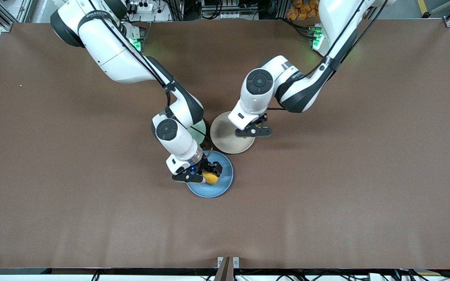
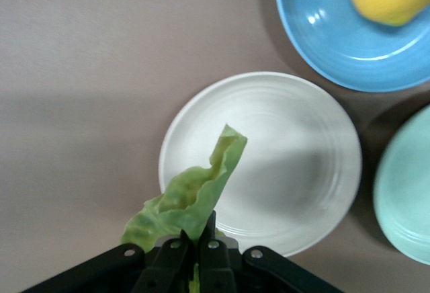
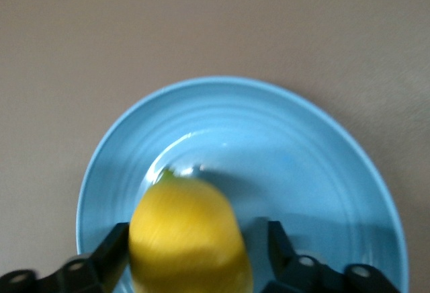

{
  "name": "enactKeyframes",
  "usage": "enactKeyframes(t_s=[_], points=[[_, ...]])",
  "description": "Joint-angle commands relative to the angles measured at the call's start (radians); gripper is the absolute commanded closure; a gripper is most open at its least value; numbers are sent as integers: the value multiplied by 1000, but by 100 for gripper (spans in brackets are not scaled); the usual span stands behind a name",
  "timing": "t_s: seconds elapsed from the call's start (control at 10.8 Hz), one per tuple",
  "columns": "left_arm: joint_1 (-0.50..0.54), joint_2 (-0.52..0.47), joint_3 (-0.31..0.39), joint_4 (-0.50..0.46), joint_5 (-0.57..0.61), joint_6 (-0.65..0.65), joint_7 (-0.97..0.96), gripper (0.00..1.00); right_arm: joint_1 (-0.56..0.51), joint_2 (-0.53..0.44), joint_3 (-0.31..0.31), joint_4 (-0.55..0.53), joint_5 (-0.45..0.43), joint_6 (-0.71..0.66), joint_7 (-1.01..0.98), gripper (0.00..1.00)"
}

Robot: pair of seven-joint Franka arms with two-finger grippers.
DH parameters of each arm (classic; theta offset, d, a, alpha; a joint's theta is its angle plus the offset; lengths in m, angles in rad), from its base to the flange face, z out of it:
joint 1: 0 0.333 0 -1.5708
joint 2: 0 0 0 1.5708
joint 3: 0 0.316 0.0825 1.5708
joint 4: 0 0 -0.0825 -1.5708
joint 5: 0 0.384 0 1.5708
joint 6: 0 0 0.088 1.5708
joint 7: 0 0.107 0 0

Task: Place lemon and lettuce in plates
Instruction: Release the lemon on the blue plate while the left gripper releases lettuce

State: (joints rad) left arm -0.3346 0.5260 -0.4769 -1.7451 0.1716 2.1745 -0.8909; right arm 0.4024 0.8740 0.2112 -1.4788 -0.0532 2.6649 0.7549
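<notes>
Brown table (image 1: 365, 156). R gripper (image 1: 205, 174) open astride lemon (image 3: 188, 236) over blue plate (image 1: 225, 183); L gripper (image 2: 198, 256) pinches lettuce (image 2: 195, 195) over beige plate (image 2: 302, 165).

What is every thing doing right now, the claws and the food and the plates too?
Lemon: between the open fingers of the right claw, over the blue plate.
Lettuce: pinched in the shut left claw, hanging over the beige plate.
Blue plate: on the table.
Beige plate: empty.
Mint-green plate: empty, beside the other two.
</notes>
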Motion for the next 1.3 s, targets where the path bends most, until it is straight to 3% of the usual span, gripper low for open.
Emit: enactKeyframes(t_s=[0.0,0.09,0.19,0.28,0.37,0.74,0.93,1.02,1.21], points=[[-26,31,1,41,6,-4,-29,100,-5,10,-1,89,-17,-131,43,0],[-38,34,1,41,5,-2,-36,100,-5,0,2,141,-14,-246,44,0],[-44,46,1,53,5,-2,-40,92,-11,-7,5,190,-13,-355,44,0],[-55,72,1,77,6,-2,-68,33,-31,-32,10,207,-10,-422,40,0],[-93,92,7,99,20,-1,-88,0,-51,-59,13,207,-7,-474,31,0],[-101,89,24,116,20,-2,-88,0,-144,-174,11,199,26,-716,-178,0],[-92,74,79,118,22,-2,-85,0,-197,-231,-5,195,27,-778,-277,0],[-90,60,125,118,25,-4,-82,0,-235,-274,-7,169,29,-805,-334,0],[-84,45,190,119,58,-4,-77,0,-299,-412,-21,16,29,-797,-454,0]])
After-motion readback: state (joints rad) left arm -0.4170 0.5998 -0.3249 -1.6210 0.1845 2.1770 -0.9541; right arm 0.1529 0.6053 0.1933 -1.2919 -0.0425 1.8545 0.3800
